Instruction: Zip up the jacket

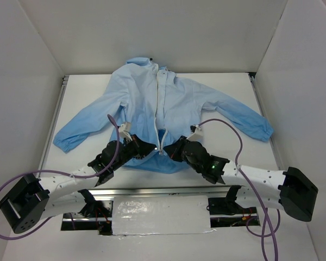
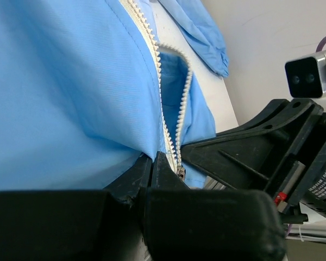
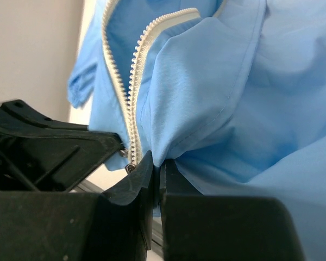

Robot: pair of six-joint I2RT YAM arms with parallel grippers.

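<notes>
The jacket (image 1: 179, 109) lies on the white surface (image 1: 87, 87), left jaws and right jaws each pinched tight on its bottom edge by the zipper (image 1: 162, 103), and a hard tug could make the thin cloth slip out.

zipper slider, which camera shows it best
Left wrist: the zipper slider is close up at the jacket hem, where both tooth rows meet. Right wrist shows only a sliver of it. Top external shows only a tiny speck.

No legible text; only tiny illegible print on a black motor housing (image 2: 321, 185)
</notes>
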